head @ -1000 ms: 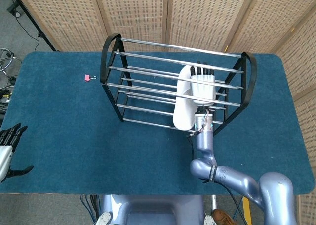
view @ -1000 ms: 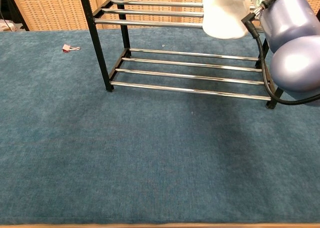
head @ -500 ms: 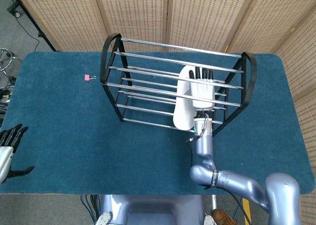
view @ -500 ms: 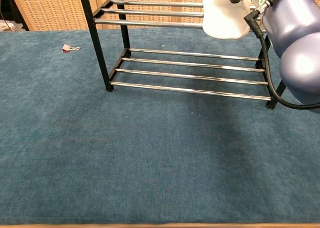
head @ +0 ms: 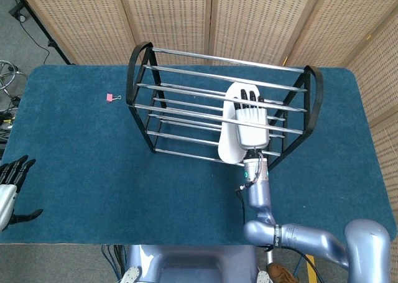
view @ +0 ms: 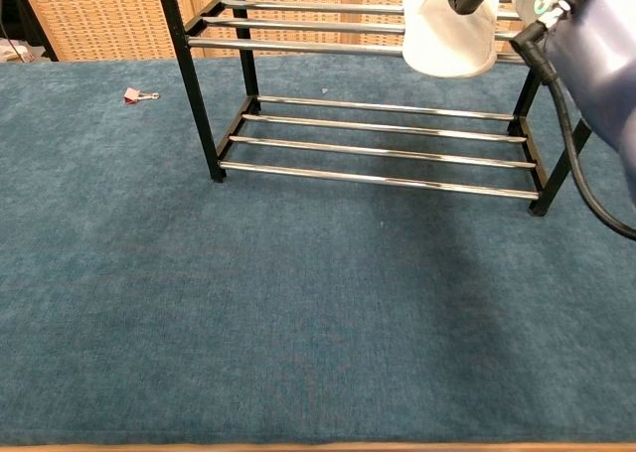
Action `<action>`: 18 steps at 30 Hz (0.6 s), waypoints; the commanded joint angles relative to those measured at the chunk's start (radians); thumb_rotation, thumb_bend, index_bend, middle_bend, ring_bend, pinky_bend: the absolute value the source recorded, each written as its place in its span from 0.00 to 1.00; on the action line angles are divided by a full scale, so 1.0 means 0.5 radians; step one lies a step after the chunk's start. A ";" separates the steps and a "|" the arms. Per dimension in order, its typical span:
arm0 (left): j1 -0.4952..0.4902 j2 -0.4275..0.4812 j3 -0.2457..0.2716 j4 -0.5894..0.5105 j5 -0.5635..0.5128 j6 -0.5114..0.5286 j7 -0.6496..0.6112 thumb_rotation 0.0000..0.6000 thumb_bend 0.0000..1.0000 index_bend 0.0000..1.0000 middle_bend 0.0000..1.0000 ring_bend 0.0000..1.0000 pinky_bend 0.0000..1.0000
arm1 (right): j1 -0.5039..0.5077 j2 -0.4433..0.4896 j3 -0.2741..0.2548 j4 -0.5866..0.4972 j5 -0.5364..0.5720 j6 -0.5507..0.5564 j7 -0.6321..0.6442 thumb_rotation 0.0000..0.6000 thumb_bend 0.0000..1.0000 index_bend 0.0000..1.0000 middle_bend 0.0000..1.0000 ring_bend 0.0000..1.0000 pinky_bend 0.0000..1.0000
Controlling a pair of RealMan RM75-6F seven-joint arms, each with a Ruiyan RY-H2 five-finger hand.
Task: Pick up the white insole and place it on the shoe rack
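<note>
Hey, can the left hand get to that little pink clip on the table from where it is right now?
Probably yes: the left hand sits open at the table's near left edge, and only bare blue cloth lies between it and the pink clip, left of the shoe rack.

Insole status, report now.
Right hand lies on the white insole, which sits on the shoe rack's middle bars. Left hand open at table edge. Nothing in the way.

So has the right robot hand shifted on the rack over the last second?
Yes. The right robot hand has slid back toward the robot along the white insole, its fingertips now further short of the shoe rack's rear bars.
</note>
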 commanded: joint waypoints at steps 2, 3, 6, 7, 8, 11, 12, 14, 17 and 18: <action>-0.002 -0.004 0.001 -0.001 -0.001 -0.004 0.010 1.00 0.00 0.00 0.00 0.00 0.00 | -0.041 0.066 -0.060 -0.107 -0.082 0.031 0.040 1.00 0.50 0.29 0.18 0.18 0.23; -0.003 -0.006 0.002 -0.001 -0.001 -0.005 0.017 1.00 0.00 0.00 0.00 0.00 0.00 | -0.051 0.083 -0.073 -0.141 -0.103 0.037 0.050 1.00 0.50 0.29 0.18 0.18 0.23; -0.004 -0.012 0.004 -0.002 0.001 -0.006 0.030 1.00 0.00 0.00 0.00 0.00 0.00 | -0.073 0.123 -0.104 -0.212 -0.144 0.034 0.085 1.00 0.50 0.29 0.18 0.18 0.23; -0.003 -0.013 0.004 -0.003 0.001 -0.007 0.033 1.00 0.00 0.00 0.00 0.00 0.00 | -0.078 0.136 -0.115 -0.228 -0.158 0.027 0.098 1.00 0.50 0.29 0.18 0.18 0.23; -0.003 -0.014 0.005 -0.003 0.001 -0.006 0.037 1.00 0.00 0.00 0.00 0.00 0.00 | -0.087 0.155 -0.133 -0.251 -0.179 0.017 0.119 1.00 0.49 0.29 0.18 0.18 0.23; -0.003 -0.018 0.005 -0.003 0.001 -0.005 0.047 1.00 0.00 0.00 0.00 0.00 0.00 | -0.108 0.208 -0.185 -0.299 -0.244 -0.028 0.192 1.00 0.43 0.29 0.19 0.18 0.22; -0.003 -0.019 0.005 -0.003 0.001 -0.004 0.048 1.00 0.00 0.00 0.00 0.00 0.00 | -0.115 0.223 -0.201 -0.310 -0.266 -0.035 0.210 1.00 0.40 0.29 0.19 0.18 0.22; -0.003 -0.022 0.005 -0.002 0.002 -0.003 0.053 1.00 0.00 0.00 0.00 0.00 0.00 | -0.134 0.269 -0.259 -0.346 -0.338 -0.061 0.261 1.00 0.34 0.30 0.19 0.18 0.22; -0.004 -0.026 0.005 -0.001 0.000 -0.003 0.063 1.00 0.00 0.00 0.00 0.00 0.00 | -0.189 0.370 -0.399 -0.438 -0.519 -0.080 0.345 1.00 0.26 0.29 0.20 0.18 0.22; -0.005 -0.029 0.005 -0.001 -0.001 -0.004 0.067 1.00 0.00 0.00 0.00 0.00 0.00 | -0.219 0.417 -0.463 -0.484 -0.600 -0.082 0.389 1.00 0.24 0.29 0.20 0.18 0.22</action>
